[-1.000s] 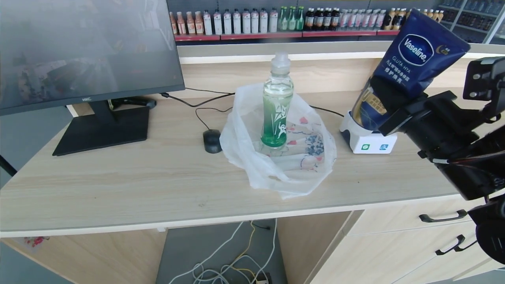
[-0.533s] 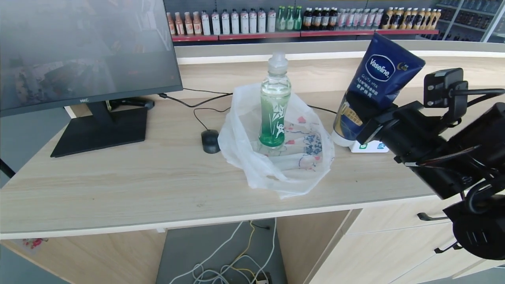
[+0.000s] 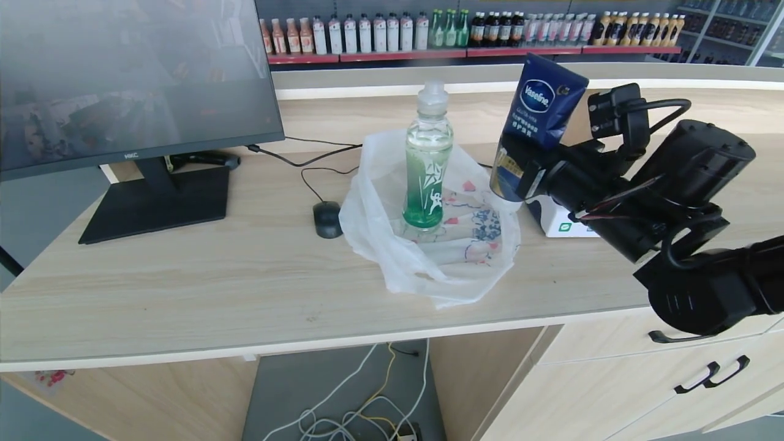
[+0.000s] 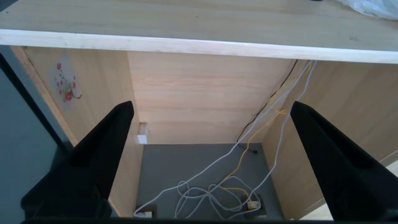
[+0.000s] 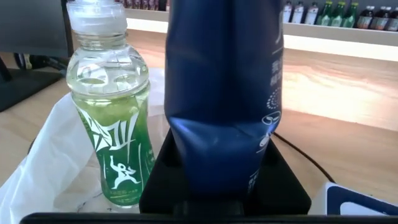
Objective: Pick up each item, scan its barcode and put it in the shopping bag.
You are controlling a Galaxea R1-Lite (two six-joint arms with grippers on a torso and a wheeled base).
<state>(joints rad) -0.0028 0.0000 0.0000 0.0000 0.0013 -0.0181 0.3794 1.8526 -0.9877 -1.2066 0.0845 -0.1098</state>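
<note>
Tube (image 3: 542,116) now further left than a second ago: away from scanner (image 3: 560,223), lower end over right rim of bag (image 3: 392,245). Right gripper (image 3: 539,177) clamped on tube's lower half; tube near upright, crimped end up, held above counter. Likely meaning: scan step over, bagging under way. Tube needs a little more leftward travel, kept clear of bottle (image 3: 427,159) standing upright in bag. Left gripper (image 4: 211,162) spread wide, empty, low before counter front. Count: one tube, one bottle, one bag, one scanner.

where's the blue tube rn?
Head view, right side: blue tube held in right gripper, by shopping bag's right edge, between green bottle and scanner.
</note>
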